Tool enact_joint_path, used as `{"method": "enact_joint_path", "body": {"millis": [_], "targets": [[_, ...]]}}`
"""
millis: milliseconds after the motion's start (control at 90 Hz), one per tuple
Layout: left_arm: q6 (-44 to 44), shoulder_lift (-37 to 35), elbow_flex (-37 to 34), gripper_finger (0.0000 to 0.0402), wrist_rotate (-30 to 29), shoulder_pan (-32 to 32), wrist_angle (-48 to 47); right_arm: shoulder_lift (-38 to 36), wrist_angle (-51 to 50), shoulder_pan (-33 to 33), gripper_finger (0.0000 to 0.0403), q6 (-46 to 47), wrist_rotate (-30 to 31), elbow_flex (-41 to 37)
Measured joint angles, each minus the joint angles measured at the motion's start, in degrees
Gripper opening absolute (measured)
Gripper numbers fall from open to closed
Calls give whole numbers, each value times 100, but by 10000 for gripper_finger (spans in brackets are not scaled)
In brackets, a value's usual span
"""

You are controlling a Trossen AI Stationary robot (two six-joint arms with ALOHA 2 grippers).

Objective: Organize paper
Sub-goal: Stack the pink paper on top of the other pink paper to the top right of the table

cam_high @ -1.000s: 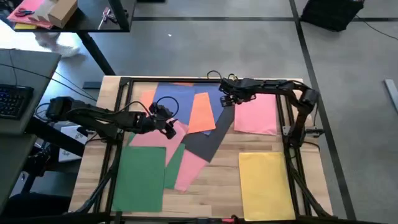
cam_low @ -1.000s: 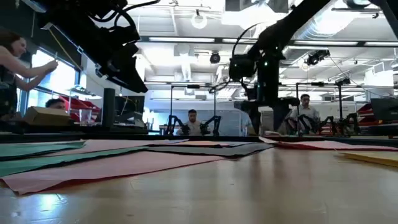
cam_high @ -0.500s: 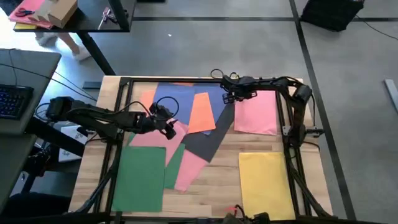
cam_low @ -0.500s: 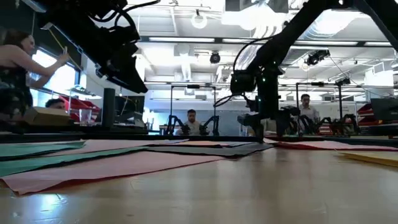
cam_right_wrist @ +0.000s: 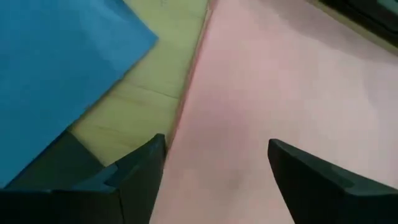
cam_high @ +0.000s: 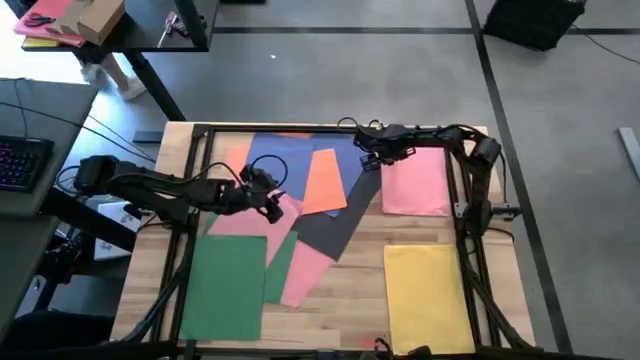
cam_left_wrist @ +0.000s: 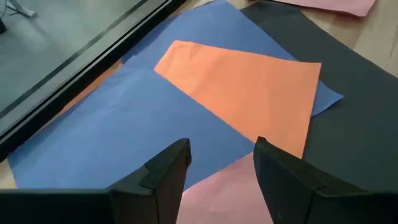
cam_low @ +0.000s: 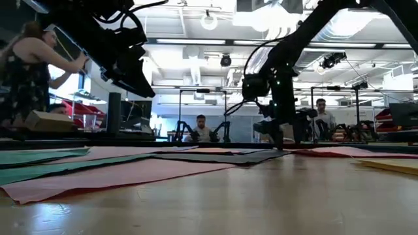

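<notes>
Coloured paper lies flat on the wooden table. A blue sheet (cam_high: pixel 275 160), an orange sheet (cam_high: pixel 325 180), a dark grey sheet (cam_high: pixel 330 228) and two pink sheets (cam_high: pixel 300 262) overlap in the middle. A green sheet (cam_high: pixel 228 285) lies near left and a yellow sheet (cam_high: pixel 428 295) near right. A separate pink sheet (cam_high: pixel 415 182) lies far right. My right gripper (cam_high: pixel 372 160) is open, low over that pink sheet's far left corner (cam_right_wrist: pixel 217 106). My left gripper (cam_high: pixel 272 202) is open and hangs above the middle pile, over the blue sheet (cam_left_wrist: pixel 124 118) and orange sheet (cam_left_wrist: pixel 242 87). My right gripper's open fingers (cam_right_wrist: pixel 311 180) stand apart over the pink sheet near its left edge, slanting down from above. Whether their tips touch the paper cannot be told, though the wrist view shows them.
A black frame rail (cam_high: pixel 320 128) runs along the table's far edge, and side rails (cam_high: pixel 185 250) stand at left and right. A desk with a keyboard (cam_high: pixel 20 160) stands off the left side. People (cam_low: pixel 26 72) are in the room beyond.
My right gripper has come down toward the table over the far right pink sheet's left far corner and gone slightly toward the right edge, staying open.
</notes>
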Motion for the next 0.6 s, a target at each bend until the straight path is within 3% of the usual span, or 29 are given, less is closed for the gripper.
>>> {"method": "enact_joint_path", "body": {"millis": [189, 344, 456, 600], "targets": [[4, -1, 0, 168, -1, 0, -3, -186, -97, 383, 270, -302, -7, 304], [-47, 1, 0, 168, 2, 0, -107, -404, 396, 1241, 270, -837, 7, 333], [-297, 1, 0, 168, 155, 0, -429, -407, 1298, 2002, 270, -1709, 97, 290], [-830, -35, 2, 168, 605, -2, -1133, -201, 2887, 2864, 270, -3537, 125, 228]]}}
